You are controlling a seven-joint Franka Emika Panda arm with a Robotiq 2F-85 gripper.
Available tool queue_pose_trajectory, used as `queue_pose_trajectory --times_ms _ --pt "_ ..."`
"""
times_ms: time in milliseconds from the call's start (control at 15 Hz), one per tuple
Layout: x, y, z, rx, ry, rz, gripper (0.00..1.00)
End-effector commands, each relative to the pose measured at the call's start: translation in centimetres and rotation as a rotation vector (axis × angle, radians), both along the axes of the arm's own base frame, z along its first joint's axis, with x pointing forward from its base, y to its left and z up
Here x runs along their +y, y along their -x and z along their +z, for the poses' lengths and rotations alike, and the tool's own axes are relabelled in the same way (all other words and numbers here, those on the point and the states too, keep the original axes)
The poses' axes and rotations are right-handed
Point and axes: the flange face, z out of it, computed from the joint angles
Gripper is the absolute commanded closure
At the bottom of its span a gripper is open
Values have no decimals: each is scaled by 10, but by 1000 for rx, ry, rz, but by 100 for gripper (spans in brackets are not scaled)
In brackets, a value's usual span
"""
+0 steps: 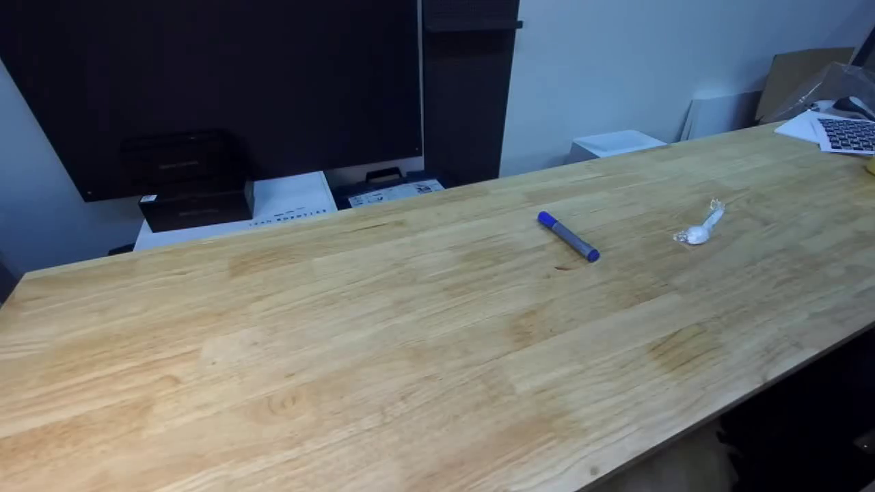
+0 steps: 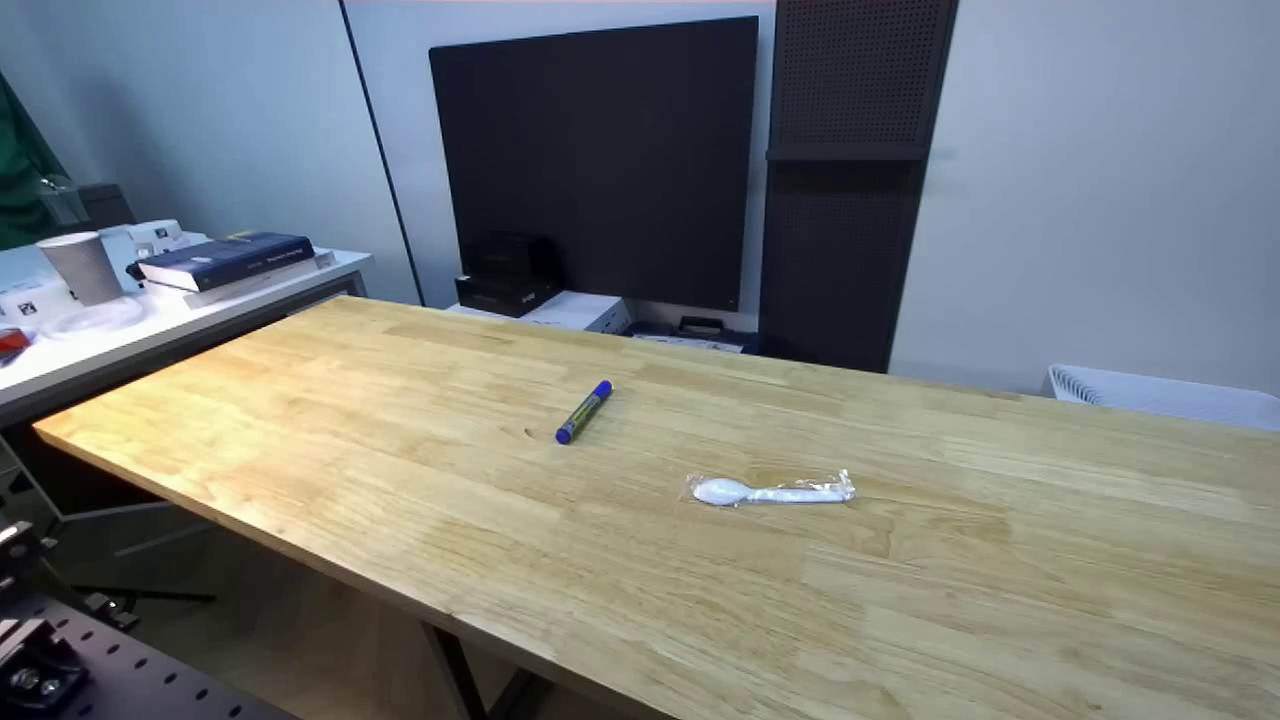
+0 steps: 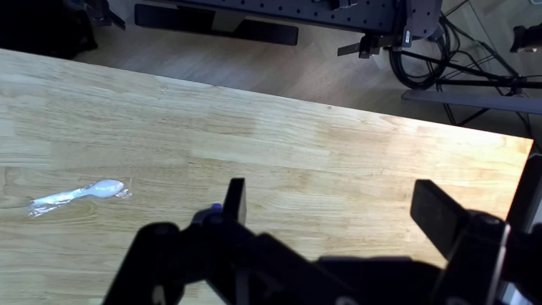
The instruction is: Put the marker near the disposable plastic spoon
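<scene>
The marker (image 1: 569, 236) lies on the wooden table in both exterior views (image 2: 584, 412). It has blue ends and a greyish barrel. In the wrist view only a small blue end of the marker (image 3: 216, 206) shows, beside one finger; the finger hides the rest. The disposable plastic spoon (image 2: 760, 493) is white, in a clear wrapper. It lies apart from the marker in both exterior views (image 1: 701, 231), and at the left in the wrist view (image 3: 103, 188). My gripper (image 3: 328, 197) is wide open and empty above the table. It is out of both exterior views.
The wooden table (image 1: 307, 355) has its edge across the upper part of the wrist view. A keyboard (image 1: 847, 134) and papers lie at its far right end in an exterior view. A side table (image 2: 40, 365) with books (image 2: 228, 262) and a cup (image 2: 84, 268) stands at the left.
</scene>
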Motion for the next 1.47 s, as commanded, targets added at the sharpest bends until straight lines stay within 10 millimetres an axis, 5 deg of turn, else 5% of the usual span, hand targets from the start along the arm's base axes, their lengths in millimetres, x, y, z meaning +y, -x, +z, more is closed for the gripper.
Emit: queue_pose_trajectory --times_ms 0,467,1000,1200,1267,1400 --pt "0 0 0 2 0 0 0" --pt "-4 -11 -5 -95 84 -55 0" --pt "-71 -39 -40 -161 207 -104 0" --pt "-126 -60 -94 -209 292 -253 0" --pt "-102 -45 -63 -223 253 -175 0" --pt "-126 -53 -94 -213 271 -219 0"
